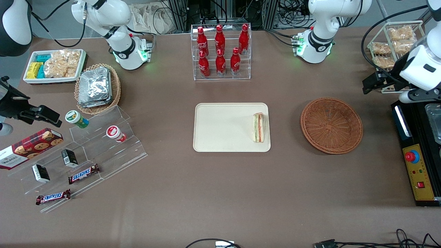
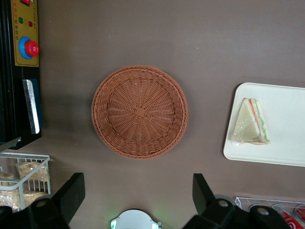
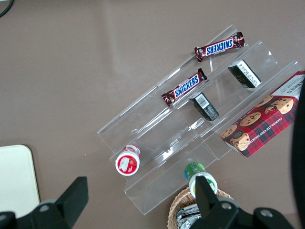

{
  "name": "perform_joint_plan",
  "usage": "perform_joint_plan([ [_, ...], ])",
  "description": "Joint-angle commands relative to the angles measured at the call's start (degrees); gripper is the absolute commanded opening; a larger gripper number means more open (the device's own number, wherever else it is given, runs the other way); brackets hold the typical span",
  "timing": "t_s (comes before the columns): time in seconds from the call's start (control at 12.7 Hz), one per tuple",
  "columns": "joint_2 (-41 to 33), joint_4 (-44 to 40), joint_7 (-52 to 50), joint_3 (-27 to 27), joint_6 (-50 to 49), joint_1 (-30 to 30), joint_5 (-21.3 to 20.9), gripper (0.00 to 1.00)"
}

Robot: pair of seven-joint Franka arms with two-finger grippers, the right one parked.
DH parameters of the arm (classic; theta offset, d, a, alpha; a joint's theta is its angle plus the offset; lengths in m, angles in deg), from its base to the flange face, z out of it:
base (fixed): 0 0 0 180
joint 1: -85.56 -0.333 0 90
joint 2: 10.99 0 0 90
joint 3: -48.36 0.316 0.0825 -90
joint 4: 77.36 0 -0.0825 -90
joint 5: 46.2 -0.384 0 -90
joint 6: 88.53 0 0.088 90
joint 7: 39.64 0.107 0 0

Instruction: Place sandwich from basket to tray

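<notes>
A: Sandwich status first, then the rest, big to small. What carries everything?

B: Brown counter (image 1: pixel 220 193). On it, mid-span, the cream tray (image 1: pixel 220 127), flat, rounded corners. Basket (image 1: pixel 331 124) sits well apart from it, toward the working arm's end. Reddish wicker, nothing inside.

A: And the sandwich?

B: Sandwich (image 1: pixel 258 127) lies on the tray, near the short edge that faces the basket, fully inside the rim. In the left wrist view it lies flat, pale bread face up, green and orange-red filling along one edge (image 2: pixel 251 122). Clear wrap seems to cover it, though the sheen is faint.

A: End effector?

B: End effector (image 2: pixel 136 191) hangs above the counter, off the basket's rim on the side farther from the front camera. Fingers (image 2: pixel 71 191) spread wide, nothing between them. From the front it shows as a dark block (image 1: pixel 375 81) near the wire rack of snack bags (image 1: pixel 396 44).

A: Other items?

B: Clear rack of red bottles (image 1: pixel 220 51), farther from the front camera than the tray. Black control box with a red button (image 1: pixel 411 156) at the working arm's end. Toward the parked arm's end: tan wicker basket of foil packets (image 1: pixel 98 88), clear stepped display (image 1: pixel 86 155), two chocolate bars (image 1: pixel 83 174).
</notes>
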Motion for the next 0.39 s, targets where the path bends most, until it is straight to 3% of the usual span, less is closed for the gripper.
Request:
perform_joint_plan([
  [0.0,0.02,0.04,-0.2,0.33,-0.31,-0.79,1.61,1.0],
  [0.32,0.38,-1.1,-0.72,-3.1,-0.48,-3.8,2.59,1.0],
])
